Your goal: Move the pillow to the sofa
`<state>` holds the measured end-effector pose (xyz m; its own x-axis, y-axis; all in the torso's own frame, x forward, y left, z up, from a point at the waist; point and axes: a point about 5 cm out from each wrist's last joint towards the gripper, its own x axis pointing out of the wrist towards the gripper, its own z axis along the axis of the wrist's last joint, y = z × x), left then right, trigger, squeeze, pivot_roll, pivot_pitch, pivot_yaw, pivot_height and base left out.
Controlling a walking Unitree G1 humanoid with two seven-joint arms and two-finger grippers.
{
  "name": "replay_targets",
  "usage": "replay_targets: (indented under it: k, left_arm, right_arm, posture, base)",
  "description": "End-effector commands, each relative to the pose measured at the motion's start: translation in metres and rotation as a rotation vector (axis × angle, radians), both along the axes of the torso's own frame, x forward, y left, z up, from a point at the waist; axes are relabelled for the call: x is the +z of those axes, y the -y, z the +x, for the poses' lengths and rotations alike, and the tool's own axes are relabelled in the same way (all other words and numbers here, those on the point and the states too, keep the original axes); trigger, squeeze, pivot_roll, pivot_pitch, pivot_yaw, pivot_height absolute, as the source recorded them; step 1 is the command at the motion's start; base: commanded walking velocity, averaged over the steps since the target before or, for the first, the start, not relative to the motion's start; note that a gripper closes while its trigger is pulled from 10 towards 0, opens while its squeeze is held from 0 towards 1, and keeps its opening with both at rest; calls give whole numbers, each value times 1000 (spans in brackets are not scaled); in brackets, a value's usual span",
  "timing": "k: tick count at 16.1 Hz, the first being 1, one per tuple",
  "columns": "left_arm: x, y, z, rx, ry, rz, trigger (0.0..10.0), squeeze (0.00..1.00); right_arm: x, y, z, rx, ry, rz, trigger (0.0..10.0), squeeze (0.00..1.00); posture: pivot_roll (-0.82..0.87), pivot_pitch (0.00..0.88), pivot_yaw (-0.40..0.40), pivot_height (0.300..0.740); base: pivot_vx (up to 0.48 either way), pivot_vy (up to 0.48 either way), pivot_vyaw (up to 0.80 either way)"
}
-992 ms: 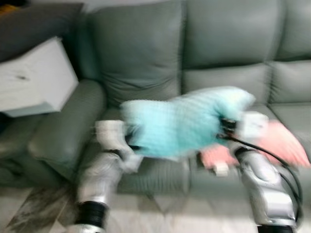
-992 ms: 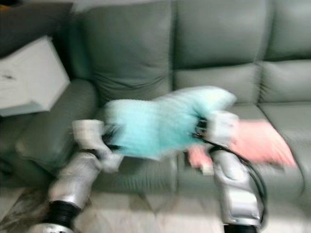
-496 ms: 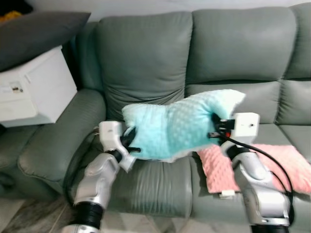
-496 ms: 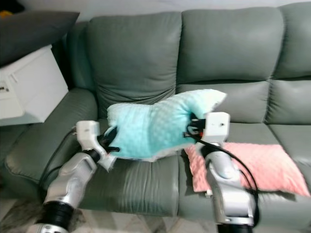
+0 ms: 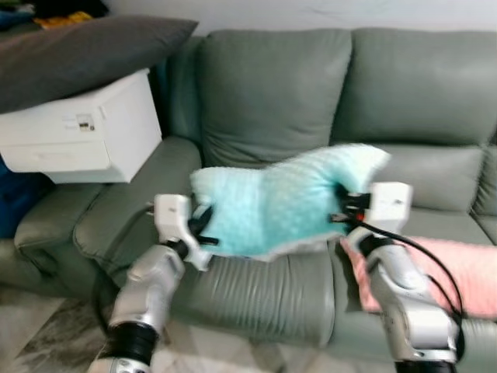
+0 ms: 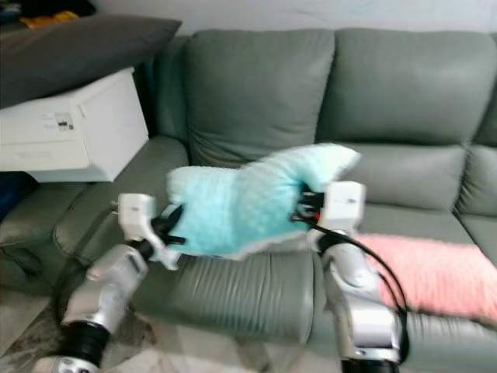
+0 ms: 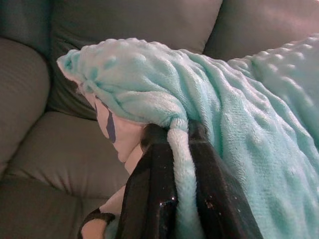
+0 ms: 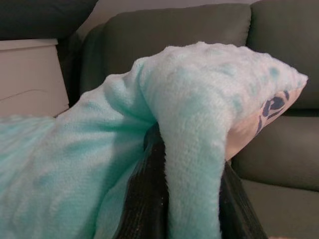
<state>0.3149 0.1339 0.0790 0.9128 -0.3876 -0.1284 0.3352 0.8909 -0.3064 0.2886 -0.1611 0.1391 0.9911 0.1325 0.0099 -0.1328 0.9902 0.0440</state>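
Left eye view: left claw (image 5: pixel 203 233) and right claw (image 5: pixel 342 208) each pinch the turquoise pillow (image 5: pixel 283 202), carrying it level above the sofa (image 5: pixel 272 101) seat for release.

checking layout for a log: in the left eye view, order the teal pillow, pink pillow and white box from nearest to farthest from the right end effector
1. Teal pillow: pinched in the right end effector itself.
2. Pink pillow: lying on the sofa seat just to the robot's right.
3. White box: far over on the robot's left, past the sofa arm.
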Motion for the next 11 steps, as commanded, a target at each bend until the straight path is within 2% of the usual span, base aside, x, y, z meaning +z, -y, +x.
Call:
replay_targets:
  k: [1,4,8,11]
  left_arm:
    - [5,10,1,-30,24,6,10000,0]
    - [4,11,0,-34,25,12,10000,0]
    - [4,11,2,-2,45,56,10000,0]
    - [7,10,5,14,70,41,10000,0]
  right_arm:
    - [9,5,2,-14,38,-4,10000,0]
    - [9,5,2,-17,40,-5,10000,0]
    - [9,5,3,-23,44,-9,10000,0]
    - [10,7,4,-38,50,-20,10000,0]
  posture:
    - [-213,0,71,740]
    - [-210,0,71,740]
    - [-210,0,72,740]
    - [-210,0,71,740]
  base:
    - [0,480,0]
    - [0,480,0]
    - [0,0,0]
    - [0,0,0]
